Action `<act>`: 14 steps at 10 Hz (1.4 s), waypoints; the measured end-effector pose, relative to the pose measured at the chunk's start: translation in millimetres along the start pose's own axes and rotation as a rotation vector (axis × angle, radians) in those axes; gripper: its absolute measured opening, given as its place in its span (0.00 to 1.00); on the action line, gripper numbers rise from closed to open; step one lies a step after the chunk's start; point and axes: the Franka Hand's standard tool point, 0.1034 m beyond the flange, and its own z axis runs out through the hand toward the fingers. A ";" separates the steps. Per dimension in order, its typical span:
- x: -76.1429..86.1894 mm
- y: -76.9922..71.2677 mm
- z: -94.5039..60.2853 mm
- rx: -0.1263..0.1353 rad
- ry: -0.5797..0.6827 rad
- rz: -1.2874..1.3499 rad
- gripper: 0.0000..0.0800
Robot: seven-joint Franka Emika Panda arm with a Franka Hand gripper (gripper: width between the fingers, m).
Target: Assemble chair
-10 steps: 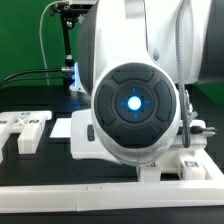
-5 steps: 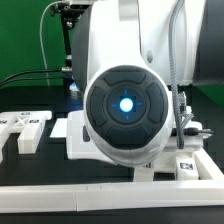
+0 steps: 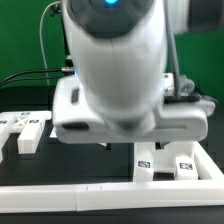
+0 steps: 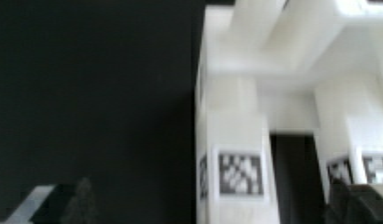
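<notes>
Fingers (image 4: pixel 60 205): in the wrist view I see two dark, blurred tips set wide apart, so I record my gripper (image 4: pixel 214 203) as spread and pinching nothing. Whether either tip touches anything cannot be told through the blur. Between the tips runs one rail of the tagged white chair part (image 4: pixel 232 110), which carries a black-and-white marker tag near my fingers. A second rail with its own tag lies just beside the first, with a dark gap between them. Beyond the first rail on the other side is bare black table (image 4: pixel 90 100). In the exterior view the fingers themselves are mostly hidden under my white hand block (image 3: pixel 130 118), which hangs low over the table at the frame's centre. The same chair part (image 3: pixel 162 160) lies flat at about five o'clock, just below the hand, both tags facing up. Above the hand, my arm's white body (image 3: pixel 120 60) fills the view toward twelve o'clock, with a blue light (image 3: pixel 108 4) at the very edge. At nine o'clock, well apart from my hand, smaller white chair pieces (image 3: pixel 25 130) rest on the table. A long white bar (image 3: pixel 100 190) runs across at six o'clock. A white cable (image 3: pixel 30 75) and a black stand (image 3: pixel 65 45) sit at ten to eleven o'clock, behind.
</notes>
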 end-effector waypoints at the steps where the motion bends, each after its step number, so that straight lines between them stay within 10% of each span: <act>1: -3.4 5.0 -8.3 0.012 0.078 0.011 0.81; 6: -53.3 51.3 -20.1 0.058 0.372 0.070 0.81; 11: -50.5 49.6 -18.4 0.048 0.539 0.086 0.81; 14: -85.0 113.0 -3.4 0.018 0.544 0.002 0.81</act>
